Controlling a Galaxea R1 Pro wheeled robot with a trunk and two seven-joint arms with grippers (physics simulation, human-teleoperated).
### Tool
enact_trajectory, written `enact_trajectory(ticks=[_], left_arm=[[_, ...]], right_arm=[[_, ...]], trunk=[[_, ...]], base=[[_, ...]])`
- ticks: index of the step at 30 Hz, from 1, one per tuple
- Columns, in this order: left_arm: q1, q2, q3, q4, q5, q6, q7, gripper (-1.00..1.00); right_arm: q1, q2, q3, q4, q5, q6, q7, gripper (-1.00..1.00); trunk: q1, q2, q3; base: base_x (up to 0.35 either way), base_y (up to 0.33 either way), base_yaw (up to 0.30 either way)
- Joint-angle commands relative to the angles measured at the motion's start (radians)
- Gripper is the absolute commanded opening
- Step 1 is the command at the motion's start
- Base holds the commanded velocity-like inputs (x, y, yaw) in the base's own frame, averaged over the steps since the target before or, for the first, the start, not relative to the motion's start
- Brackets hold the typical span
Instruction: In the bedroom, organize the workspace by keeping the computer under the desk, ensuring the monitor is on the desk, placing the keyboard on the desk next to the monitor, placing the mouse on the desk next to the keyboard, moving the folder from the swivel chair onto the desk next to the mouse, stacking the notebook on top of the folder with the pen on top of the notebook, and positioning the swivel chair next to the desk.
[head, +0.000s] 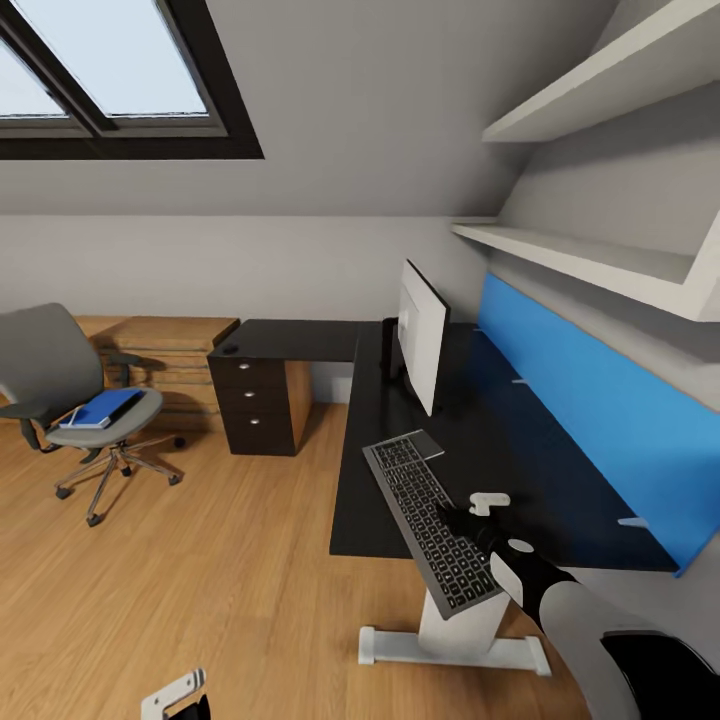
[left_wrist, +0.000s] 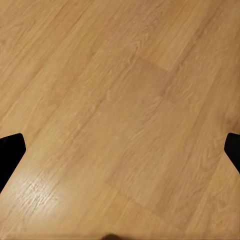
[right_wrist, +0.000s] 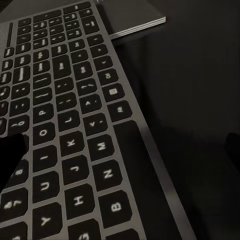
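The keyboard (head: 430, 520) lies lengthwise on the black desk (head: 520, 470), its near end overhanging the front edge. My right gripper (head: 468, 508) hovers open over the keyboard's (right_wrist: 65, 125) right edge, its fingers wide apart. A thin dark-grey notebook (head: 426, 444) (right_wrist: 135, 20) lies at the keyboard's far end. Behind it stands the monitor (head: 420, 335), seen edge-on. The blue folder (head: 100, 408) rests on the swivel chair's (head: 50, 370) seat, far left on the floor. My left gripper (head: 175, 693) (left_wrist: 120, 150) hangs open over bare floor. Computer, mouse and pen are out of view.
A black three-drawer unit (head: 250, 405) stands under the desk's far wing, with low wooden shelving (head: 165, 360) beside it. White wall shelves (head: 600, 265) jut out above the blue back panel (head: 600, 420). Light wood floor (head: 230, 580) spreads between chair and desk.
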Motion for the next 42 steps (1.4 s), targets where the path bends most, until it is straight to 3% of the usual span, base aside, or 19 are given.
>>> enact_trajectory(ticks=[1,11,20,28,34,42], left_arm=[[0.000,0.000,-0.002,-0.001,0.004,0.005,0.004,1.00],[0.000,-0.001,-0.010,0.001,0.004,0.004,0.004,1.00],[-0.001,0.001,-0.053,0.002,0.003,-0.007,0.006,1.00],[-0.001,0.001,-0.060,-0.001,0.003,-0.010,0.008,1.00],[0.000,0.001,-0.058,-0.025,0.005,-0.010,0.013,1.00],[0.000,-0.001,-0.055,-0.088,0.008,-0.010,0.015,1.00]], right_arm=[[-0.001,0.000,0.003,0.002,-0.010,-0.003,0.005,1.00],[-0.001,-0.002,0.003,0.001,-0.012,-0.004,0.010,1.00],[-0.001,-0.003,-0.003,0.000,-0.017,0.009,0.004,1.00],[-0.001,-0.010,-0.012,-0.002,-0.025,0.102,0.004,1.00],[-0.001,-0.014,-0.024,-0.002,-0.056,0.117,0.005,1.00],[-0.001,-0.030,-0.030,-0.005,-0.114,0.156,0.012,1.00]], trunk=[[0.000,-0.001,-0.001],[0.000,-0.001,-0.001],[0.000,-0.001,-0.001],[0.000,-0.001,-0.001],[0.000,-0.001,-0.001],[0.031,-0.057,-0.026]], base=[[0.000,0.000,0.000],[0.000,0.000,0.000],[-0.077,-0.080,0.000],[-0.050,-0.064,0.000],[-0.005,-0.007,0.000],[-0.001,-0.001,0.000]])
